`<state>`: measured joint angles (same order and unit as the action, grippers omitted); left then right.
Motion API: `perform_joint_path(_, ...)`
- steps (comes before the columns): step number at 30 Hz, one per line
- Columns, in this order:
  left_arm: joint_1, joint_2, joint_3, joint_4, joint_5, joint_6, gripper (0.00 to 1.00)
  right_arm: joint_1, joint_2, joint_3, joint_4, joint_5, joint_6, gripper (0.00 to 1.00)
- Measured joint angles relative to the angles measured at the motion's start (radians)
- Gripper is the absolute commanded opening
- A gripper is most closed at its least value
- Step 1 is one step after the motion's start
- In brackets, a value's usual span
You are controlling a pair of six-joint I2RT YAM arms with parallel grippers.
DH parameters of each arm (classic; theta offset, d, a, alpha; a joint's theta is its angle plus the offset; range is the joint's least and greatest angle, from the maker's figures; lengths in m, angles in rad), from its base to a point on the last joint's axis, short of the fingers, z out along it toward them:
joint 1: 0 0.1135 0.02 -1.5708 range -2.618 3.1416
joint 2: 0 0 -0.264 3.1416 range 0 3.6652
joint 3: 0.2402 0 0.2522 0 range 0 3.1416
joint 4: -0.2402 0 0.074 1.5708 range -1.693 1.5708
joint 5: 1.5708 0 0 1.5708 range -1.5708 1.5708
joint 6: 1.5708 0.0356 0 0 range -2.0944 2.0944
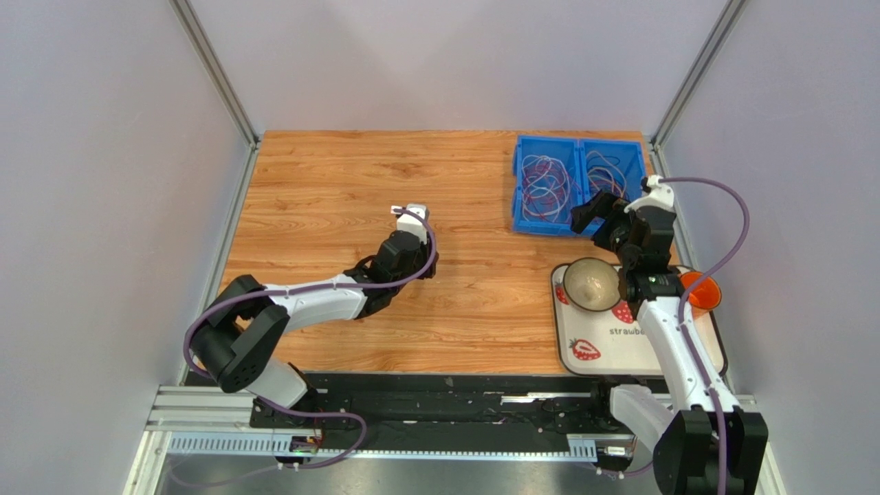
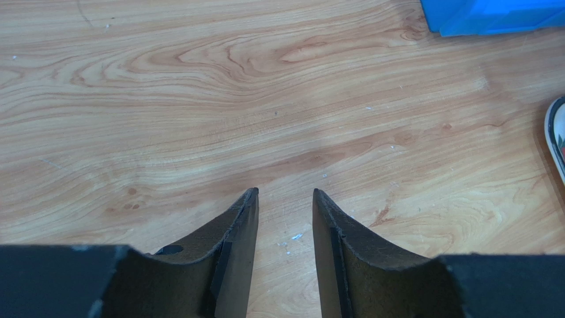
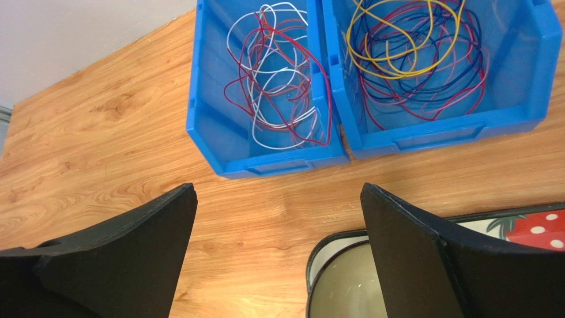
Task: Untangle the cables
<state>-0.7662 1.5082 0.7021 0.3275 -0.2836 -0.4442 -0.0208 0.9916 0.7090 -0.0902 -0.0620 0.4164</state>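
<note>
Your right tool (image 3: 278,191) gapes wide, empty, just before the two blue bins (image 3: 265,161) holding the cables (image 3: 285,79); your left tool (image 2: 285,193) stands half open, empty, over the table (image 2: 199,99).

top: high above near edge, looking down over whole bench (image 1: 341,196) | left wrist: low, close over bare wood | right wrist: higher, facing blue bins (image 3: 265,162) | shared by all: bins

surf: wood table (image 1: 341,186) | far-R: 2 blue bins (image 3: 278,160) side by side | near-R: strawberry tray (image 1: 609,357)
</note>
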Motion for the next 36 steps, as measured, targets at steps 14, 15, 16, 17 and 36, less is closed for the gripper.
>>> perform_joint_path(14, 0.0, -0.06, -0.081, 0.056, -0.019, -0.022, 0.44, 0.0, -0.026, -0.259, 0.193, 0.225, -0.23, 1.0)
perform_joint_path(15, 0.0, -0.066, -0.084, 0.061, -0.02, -0.022, 0.44, 0.0, 0.006, -0.274, 0.227, 0.218, -0.256, 1.0)
perform_joint_path(16, 0.0, -0.071, -0.086, 0.065, -0.022, -0.023, 0.44, 0.0, 0.037, -0.28, 0.251, 0.209, -0.271, 1.0)
perform_joint_path(17, 0.0, -0.076, -0.09, 0.069, -0.023, -0.022, 0.44, 0.0, 0.081, -0.285, 0.282, 0.191, -0.285, 1.0)
perform_joint_path(36, 0.038, -0.402, -0.117, -0.076, -0.237, 0.154, 0.43, 0.008, 0.346, -0.449, 0.873, 0.118, -0.355, 1.0)
